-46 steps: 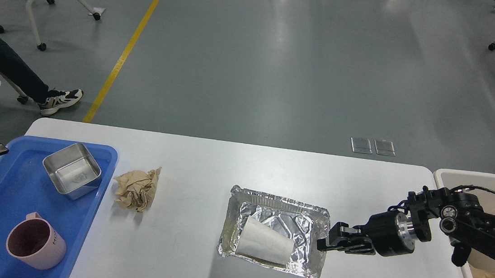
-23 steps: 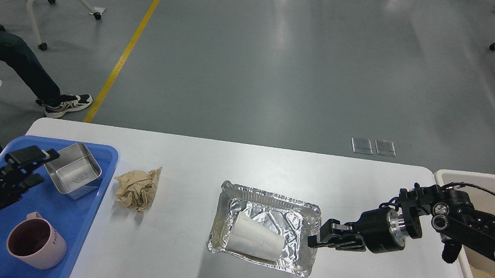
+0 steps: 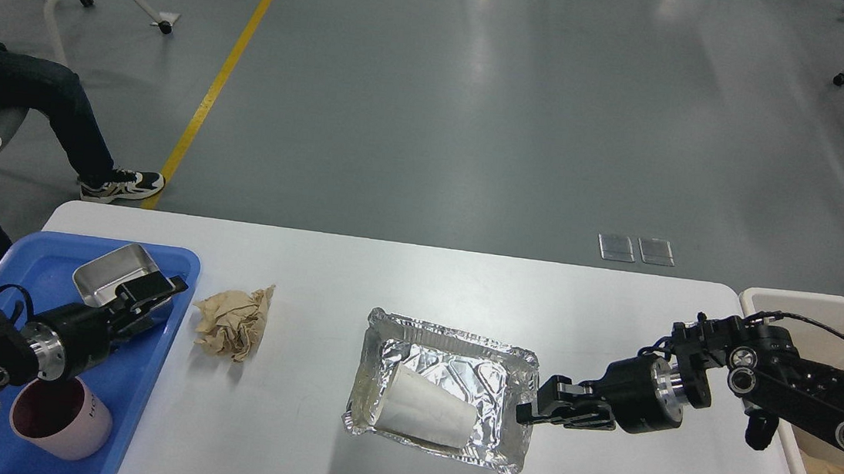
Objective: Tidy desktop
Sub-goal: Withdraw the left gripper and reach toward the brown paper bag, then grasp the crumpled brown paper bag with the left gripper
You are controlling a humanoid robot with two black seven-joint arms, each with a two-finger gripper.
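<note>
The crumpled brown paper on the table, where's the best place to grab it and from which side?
Probably from above, pinching the crumpled paper across its bunched middle. It lies loose on the desktop, and its raised folds give the fingers something to squeeze.

Beige bin (image 3: 764,302) cut off rightward

White desktop (image 3: 402,281); blue tray (image 3: 146,365); silver foil container (image 3: 450,348); pink mug (image 3: 60,419).
</note>
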